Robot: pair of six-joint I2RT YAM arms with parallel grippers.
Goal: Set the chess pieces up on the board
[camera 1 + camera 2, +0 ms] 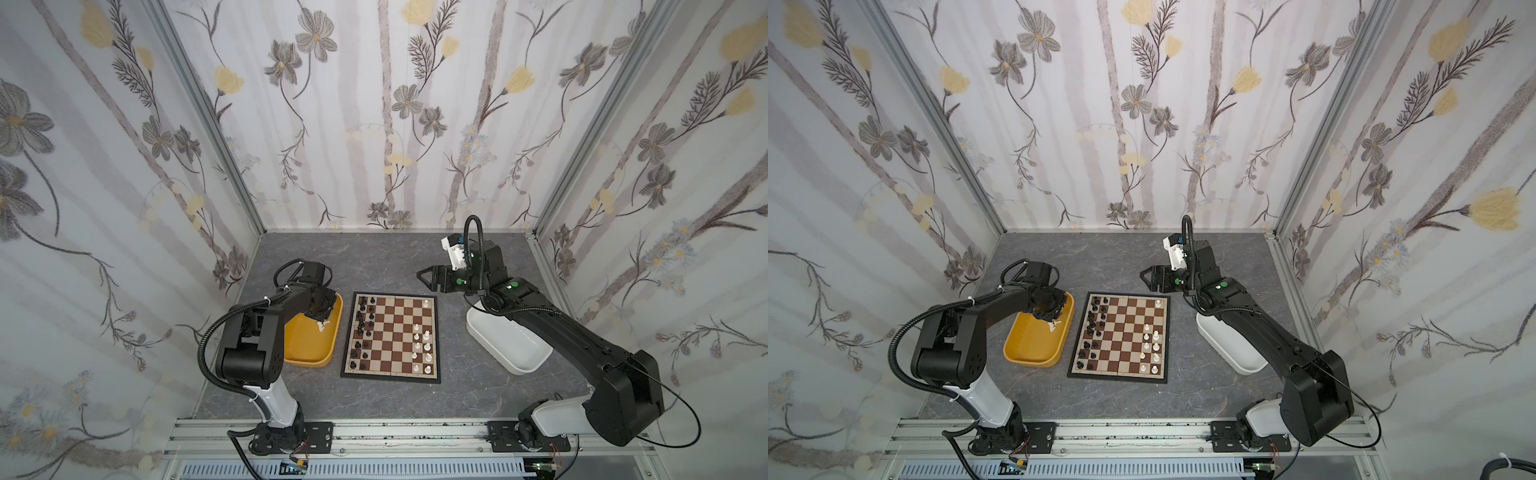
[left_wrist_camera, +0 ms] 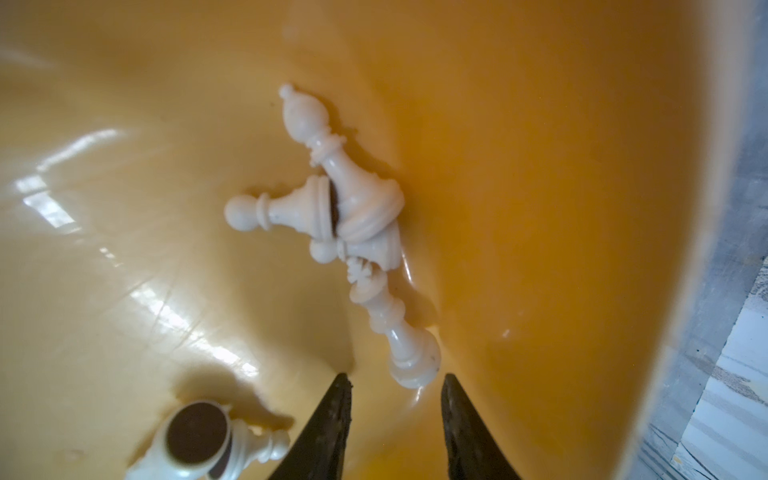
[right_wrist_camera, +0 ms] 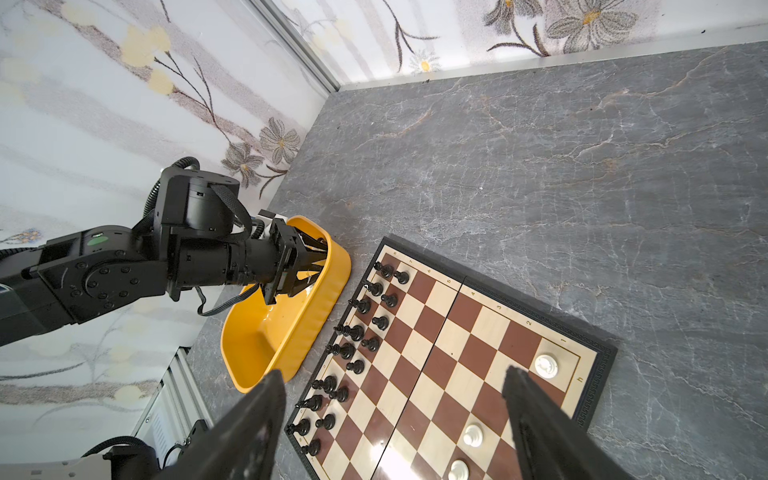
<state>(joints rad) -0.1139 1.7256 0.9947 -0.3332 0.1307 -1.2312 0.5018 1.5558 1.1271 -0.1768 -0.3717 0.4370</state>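
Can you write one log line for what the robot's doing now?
left gripper: open, in yellow tub, over lying white piece | right gripper: open, empty, near the board | white rows: unfinished

One board (image 1: 392, 332). Sixteen black pieces (image 3: 353, 331) stand on it, and roughly ten white pieces (image 3: 545, 365), too small to count surely. At least five more white ones lie in the yellow tub (image 1: 305, 353). Two tubs in all, counting the white tub (image 1: 511, 349). Two robot arms (image 1: 582, 334)

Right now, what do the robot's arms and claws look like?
The left arm and right arm are black, each with a white lower section and a ribbed black hose. The right arm carries green dots. The left gripper and right gripper have black, pointed fingers.
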